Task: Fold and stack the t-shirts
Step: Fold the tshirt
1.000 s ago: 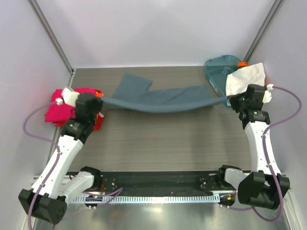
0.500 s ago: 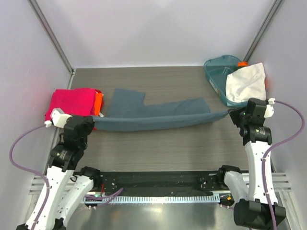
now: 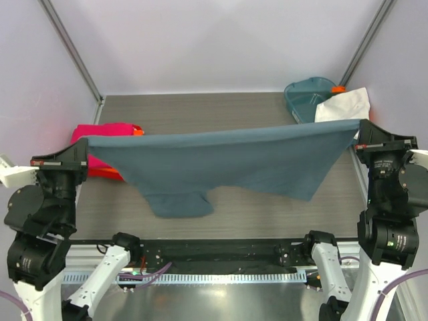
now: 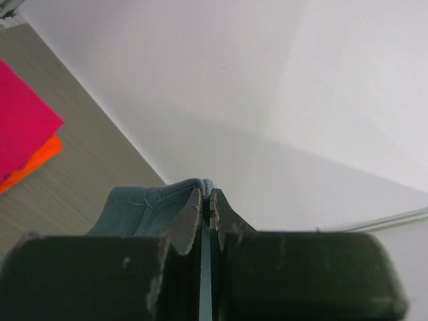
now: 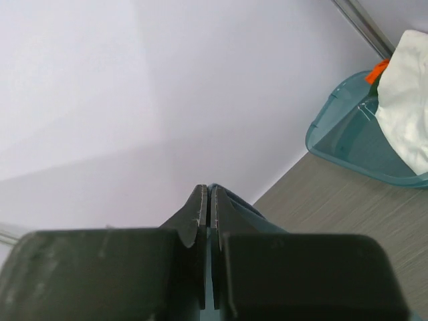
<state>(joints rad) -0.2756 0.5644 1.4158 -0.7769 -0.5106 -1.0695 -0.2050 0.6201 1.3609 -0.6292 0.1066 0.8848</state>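
Observation:
The slate blue-grey t-shirt (image 3: 221,164) hangs stretched in the air between my two raised arms, its lower part and a sleeve drooping toward the table. My left gripper (image 3: 85,142) is shut on its left edge; blue cloth (image 4: 147,208) shows pinched at the fingertips (image 4: 194,207) in the left wrist view. My right gripper (image 3: 356,126) is shut on its right edge, with cloth (image 5: 231,200) between the jaws. A folded magenta pink t-shirt (image 3: 107,130) lies on an orange-red one (image 3: 137,132) at the left. A white t-shirt (image 3: 341,105) hangs over the tub.
A teal plastic tub (image 3: 304,93) stands at the back right corner, also in the right wrist view (image 5: 354,144). Pale walls close in the table on three sides. A black rail (image 3: 214,251) with the arm bases runs along the near edge.
Both arms have lifted high and toward the camera, pulling the blue-grey shirt up off the table. It now hangs spread between them instead of lying slack.

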